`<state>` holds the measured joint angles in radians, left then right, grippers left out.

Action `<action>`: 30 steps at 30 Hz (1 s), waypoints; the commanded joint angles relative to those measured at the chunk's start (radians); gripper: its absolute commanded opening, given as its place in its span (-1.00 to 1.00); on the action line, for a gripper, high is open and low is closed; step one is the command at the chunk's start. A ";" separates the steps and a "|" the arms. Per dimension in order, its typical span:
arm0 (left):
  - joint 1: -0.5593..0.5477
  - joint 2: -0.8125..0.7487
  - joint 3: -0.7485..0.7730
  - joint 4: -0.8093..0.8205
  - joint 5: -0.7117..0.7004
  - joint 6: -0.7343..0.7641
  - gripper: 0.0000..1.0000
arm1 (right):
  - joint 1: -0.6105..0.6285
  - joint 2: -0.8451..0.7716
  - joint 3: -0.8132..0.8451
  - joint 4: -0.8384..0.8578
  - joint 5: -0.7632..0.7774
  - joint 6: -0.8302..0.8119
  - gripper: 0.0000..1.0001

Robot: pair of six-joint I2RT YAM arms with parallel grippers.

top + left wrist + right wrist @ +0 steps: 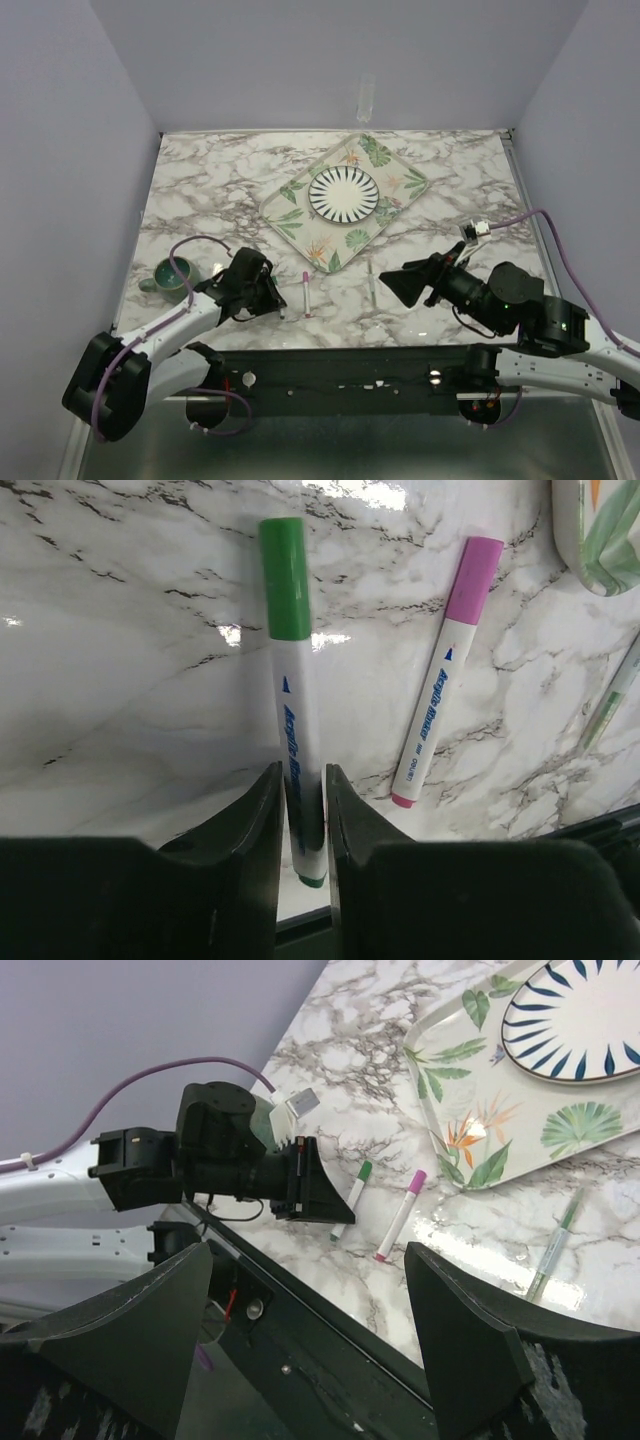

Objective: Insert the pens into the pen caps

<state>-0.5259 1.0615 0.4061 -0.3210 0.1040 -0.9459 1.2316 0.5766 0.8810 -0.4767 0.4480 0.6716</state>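
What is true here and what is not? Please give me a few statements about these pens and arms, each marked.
1. The left gripper is closed on the green pen. True.
2. The pink pen lies on the tray. False: it lies on the marble table.
3. The right gripper holds a pen. False: it is open and empty.
4. A striped plate sits on the tray. True.

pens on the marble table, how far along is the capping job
Looks done: the pink-capped white marker lies capped on the marble table. In hand: the left claw grips the green-capped white marker, cap seemingly on. Left: the pale green pen by the leaf-print tray; its cap state is unclear. The right claw is open and empty.
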 commanded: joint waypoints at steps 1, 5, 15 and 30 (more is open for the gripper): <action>-0.013 -0.055 0.020 -0.099 -0.013 0.021 -0.19 | 0.005 -0.001 -0.014 -0.010 0.034 -0.007 0.71; -0.014 -0.144 0.066 -0.213 -0.058 0.025 0.09 | 0.005 0.018 -0.010 -0.008 0.031 -0.006 0.71; -0.014 -0.328 0.424 -0.291 -0.133 0.303 0.97 | 0.003 0.109 0.029 -0.019 0.049 0.031 1.00; -0.014 -0.584 0.381 0.100 0.049 0.430 0.97 | 0.005 0.134 0.110 -0.011 0.132 0.014 1.00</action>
<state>-0.5369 0.4923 0.8078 -0.2947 0.1085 -0.5503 1.2316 0.7479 0.9524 -0.4728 0.4767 0.6991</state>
